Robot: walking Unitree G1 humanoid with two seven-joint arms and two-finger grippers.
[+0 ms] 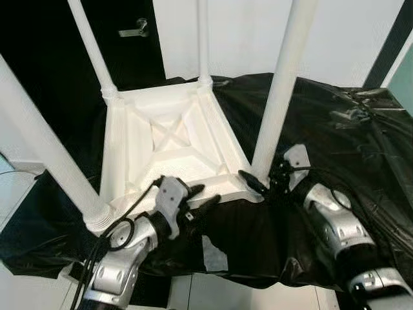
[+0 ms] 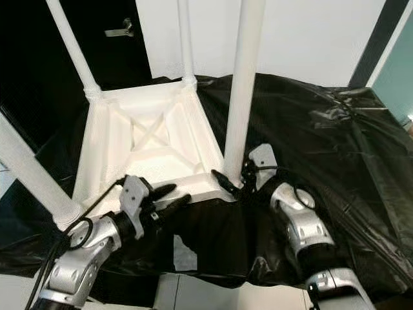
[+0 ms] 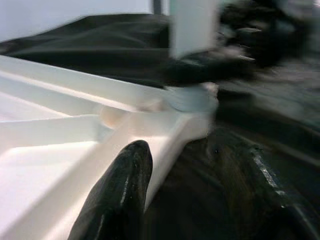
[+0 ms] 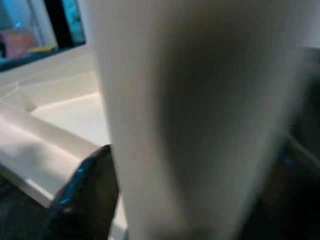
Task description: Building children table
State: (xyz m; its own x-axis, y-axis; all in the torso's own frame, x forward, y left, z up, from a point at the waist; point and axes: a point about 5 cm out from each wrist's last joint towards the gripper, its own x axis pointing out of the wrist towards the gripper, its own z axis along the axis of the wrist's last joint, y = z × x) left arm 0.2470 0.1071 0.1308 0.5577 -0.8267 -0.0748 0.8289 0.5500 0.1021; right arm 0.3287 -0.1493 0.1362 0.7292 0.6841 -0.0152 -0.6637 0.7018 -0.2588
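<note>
Right gripper [image 1: 268, 184] clamps 1 upright leg [image 1: 277, 97] of upturned table [image 1: 171, 148]; left gripper [image 1: 197, 199] gapes empty.

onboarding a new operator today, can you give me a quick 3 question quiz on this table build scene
1. True or false: the white table lies upside down on the black sheet with its legs pointing up.
2. How many legs stand in its corners?
3. Which gripper is at the base of the near right leg? A) left gripper B) right gripper C) neither

Key
1. True.
2. Four.
3. B. The right gripper has its fingers either side of that leg's base, while the left gripper, fingers apart, sits at the table's near edge.
</note>
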